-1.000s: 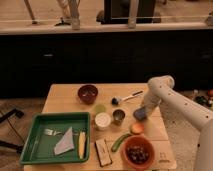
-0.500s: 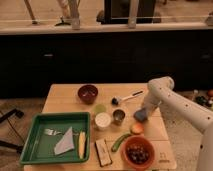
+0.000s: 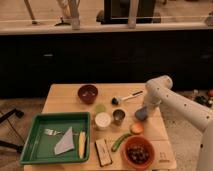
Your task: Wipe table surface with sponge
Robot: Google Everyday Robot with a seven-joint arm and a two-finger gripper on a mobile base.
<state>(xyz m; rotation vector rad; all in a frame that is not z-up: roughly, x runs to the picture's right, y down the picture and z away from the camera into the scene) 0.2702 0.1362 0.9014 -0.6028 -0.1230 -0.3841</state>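
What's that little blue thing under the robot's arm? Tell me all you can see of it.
It is the sponge, a small blue pad that looks soft, held in the gripper over the light wooden table surface near the edge on the picture's right. The gripper at the end of the white arm is directly over it, hiding its top. A small metal cup stands apart on one side; a round orange object lies just in front.
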